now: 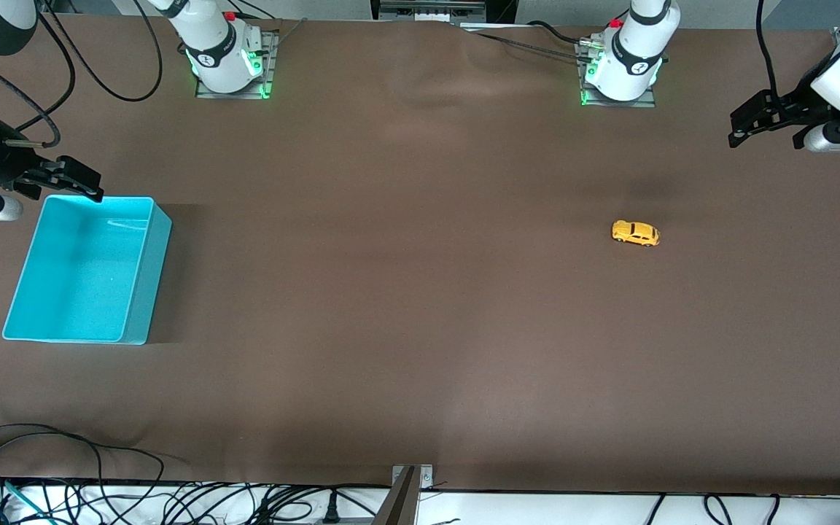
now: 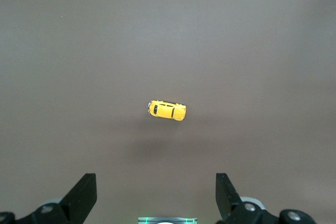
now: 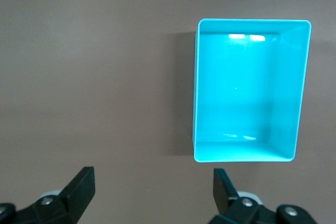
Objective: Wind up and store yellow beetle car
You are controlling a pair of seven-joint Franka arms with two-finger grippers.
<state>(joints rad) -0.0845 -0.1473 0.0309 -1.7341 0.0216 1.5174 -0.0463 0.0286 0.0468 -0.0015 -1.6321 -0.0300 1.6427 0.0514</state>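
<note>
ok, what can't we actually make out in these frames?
- Yellow beetle car: too small in every view to show any wind-up part.
- Left hand and right hand: wrist views cut off all but the open fingertips.
- Turquoise bin: nearest inner wall hidden by its rim, front view.

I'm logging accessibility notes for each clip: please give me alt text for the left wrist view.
A tiny yellow beetle car sits alone on its wheels on the brown table, seen from above. The left gripper hangs above the table with its two dark fingers spread wide apart, the car lying ahead of them and untouched.
</note>
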